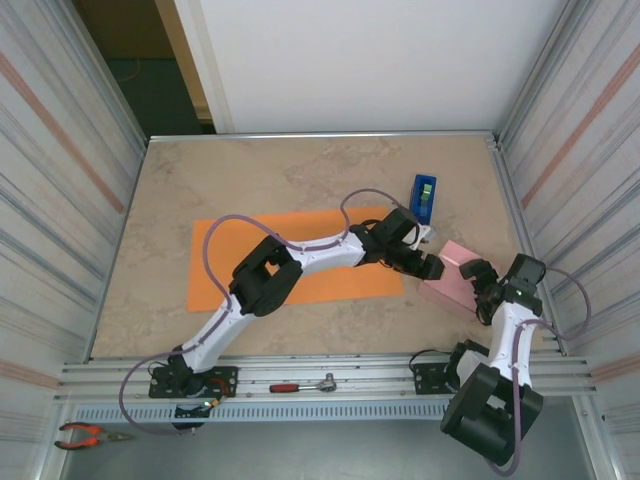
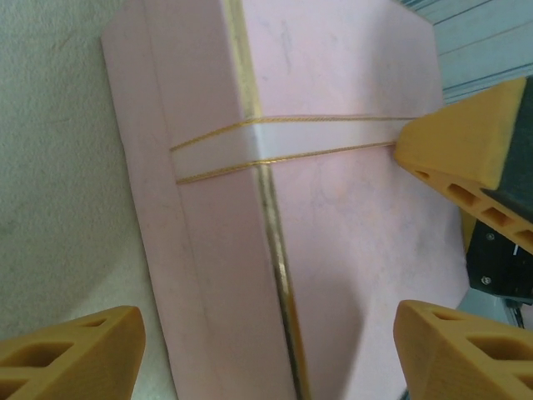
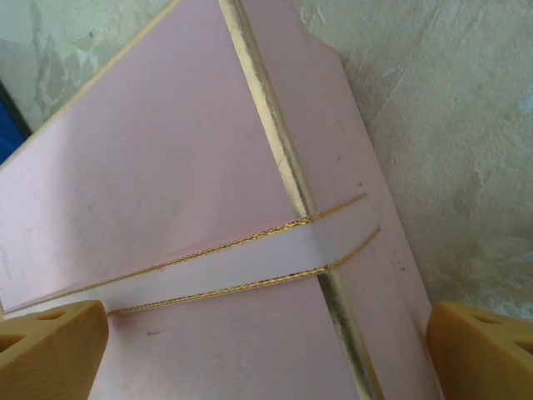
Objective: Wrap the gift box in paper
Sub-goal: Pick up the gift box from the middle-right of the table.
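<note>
White right arm (image 1: 508, 335) rears up at your near edge, jaws wide above the gift box (image 1: 452, 283) on the tabletop (image 1: 300, 175), gripping nothing. Your left arm (image 1: 320, 255) stretches across the paper (image 1: 215, 270), jaws a little less wide at the box's far left edge.

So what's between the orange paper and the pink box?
The left gripper, reaching past the paper toward the gift box, over bare table; top external view.

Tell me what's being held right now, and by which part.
Nothing looks held. The left fingers and right fingers stand open astride the box, not clamped on its sides.
</note>
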